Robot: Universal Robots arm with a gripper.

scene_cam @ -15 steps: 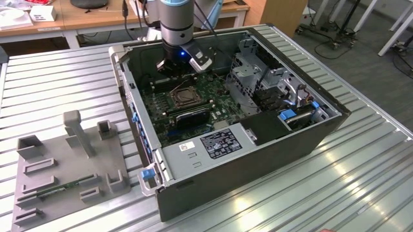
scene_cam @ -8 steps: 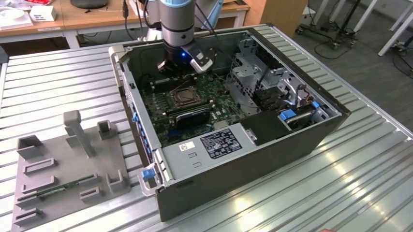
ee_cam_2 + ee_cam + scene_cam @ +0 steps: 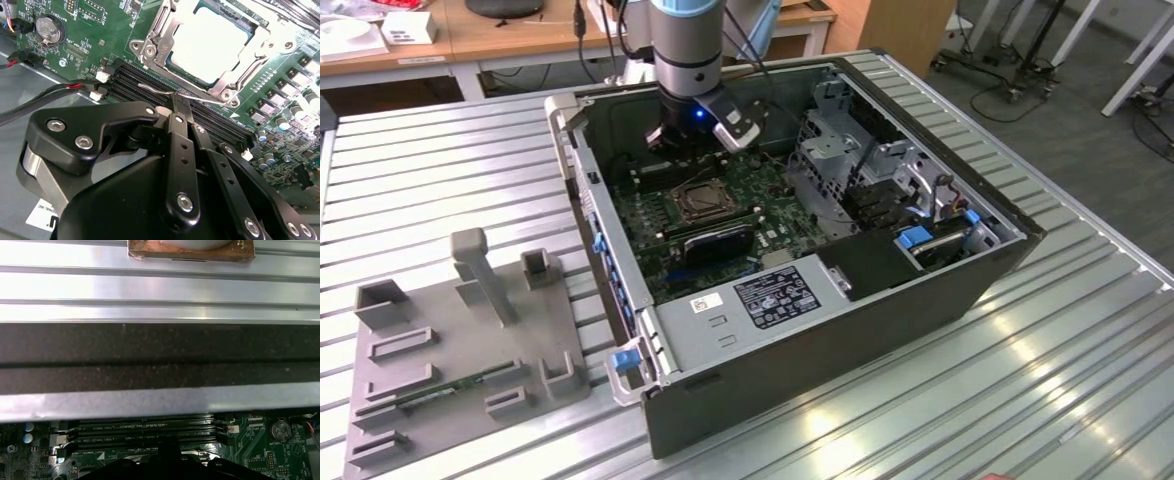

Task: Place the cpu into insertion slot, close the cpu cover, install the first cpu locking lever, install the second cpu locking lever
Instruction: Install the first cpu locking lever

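Open PC case [image 3: 961,290] on a slatted metal table [image 3: 1067,400]. Inside it are a green motherboard [image 3: 761,185], drive cages and a power supply with a white label [image 3: 774,295]; its print is too small to read. In the exterior view the arm [image 3: 687,50] reaches down into the case by the socket area.

Beside the case, on the exterior view's left, a gray fixture tray [image 3: 467,330] holds a thin green board strip [image 3: 447,388] in one groove.

In the second wrist view the cpu [image 3: 210,40] sits in the insertion slot [image 3: 173,64], and the cover [image 3: 162,30] lies down around it. The gripper [image 3: 181,100] has its jaws pinched narrow on the thin wire lever [image 3: 155,89], just beside the memory slots [image 3: 145,82]. A coin battery [image 3: 47,27] is on the board, and a white sticker [image 3: 42,212] is cut off and unreadable.

The first wrist view adds the dark case wall [image 3: 160,355] and the table slats beyond it.
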